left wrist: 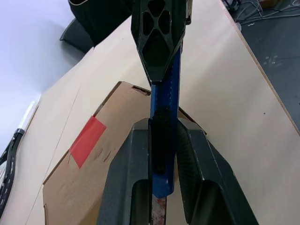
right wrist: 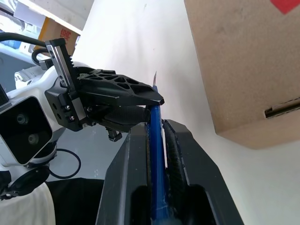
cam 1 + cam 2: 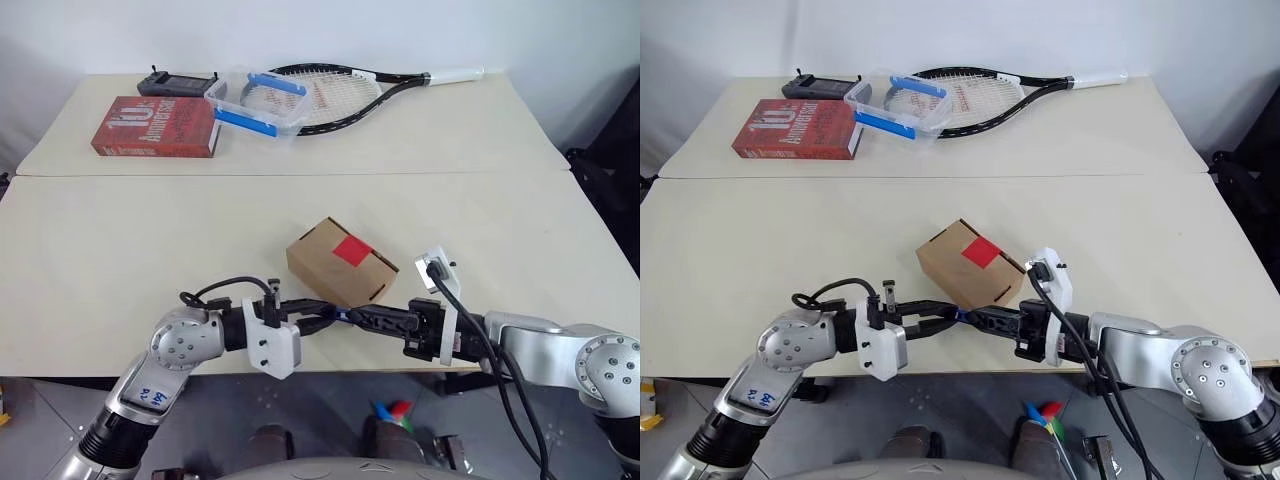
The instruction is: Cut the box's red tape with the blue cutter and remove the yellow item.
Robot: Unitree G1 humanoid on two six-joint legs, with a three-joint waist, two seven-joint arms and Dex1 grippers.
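Two pale cream tables (image 3: pixel 300 215) pushed edge to edge, seam running across between them; white wall behind, grey floor below the near edge.

Far table: red book (image 3: pixel 157 127), cover lettering large, reads something like "10th Anniversary", not fully legible. Behind it a dark handheld device (image 3: pixel 176 83). Clear tub (image 3: pixel 258 103) with blue handles beside the book, overlapping the head of a black racket (image 3: pixel 335 95) with white grip.

Near table: box (image 3: pixel 341 262) sits closed near the front edge, turned at an angle. Red tape (image 3: pixel 352 250) intact across the top seam.

Cutter (image 1: pixel 165 117) is held in the air just in front of the box, level, between both arms. Left gripper (image 3: pixel 325 318) pinched narrow on one end; right gripper (image 3: pixel 362 318) clamped narrow on the other end. Thin metal tip pokes out past the left fingers (image 2: pixel 123 89) in the right wrist view.

Label on the left forearm, writing unreadable.
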